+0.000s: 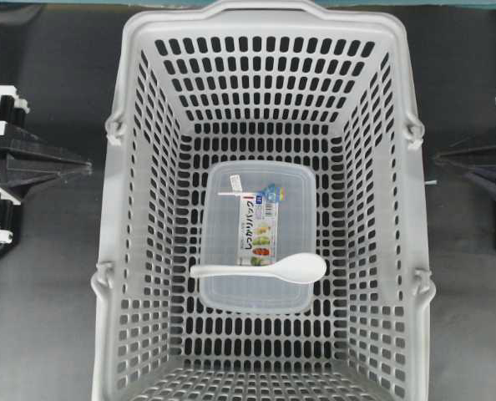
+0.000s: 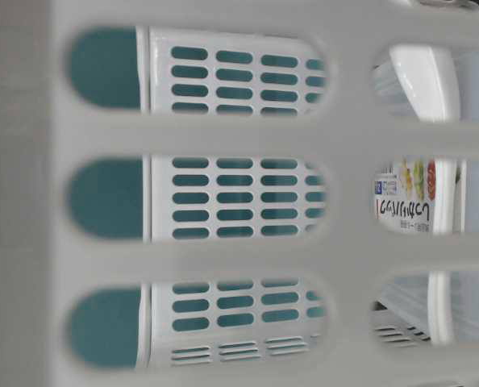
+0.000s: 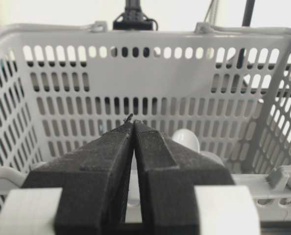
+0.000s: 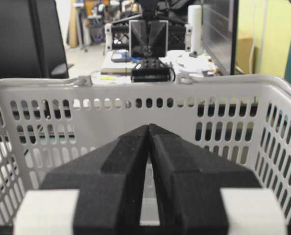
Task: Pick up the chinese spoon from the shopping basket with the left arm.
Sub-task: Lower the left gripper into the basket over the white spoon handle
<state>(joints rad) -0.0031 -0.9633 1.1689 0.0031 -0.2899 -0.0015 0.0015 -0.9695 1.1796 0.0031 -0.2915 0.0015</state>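
The white chinese spoon [image 1: 269,269] lies across the lid of a clear container inside the light-grey shopping basket [image 1: 415,242], bowl to the right, handle to the left. Its bowl [image 3: 185,139] peeks out behind my left gripper's fingers in the left wrist view. My left gripper [image 1: 88,167] sits outside the basket's left wall, shut and empty, tips touching [image 3: 133,122]. My right gripper [image 1: 437,159] sits outside the right wall, also shut and empty [image 4: 148,127].
A clear plastic container with a printed label [image 1: 259,234] lies on the basket floor under the spoon; its label also shows through the slots in the table-level view [image 2: 405,197]. The basket's tall slotted walls stand between both grippers and the spoon.
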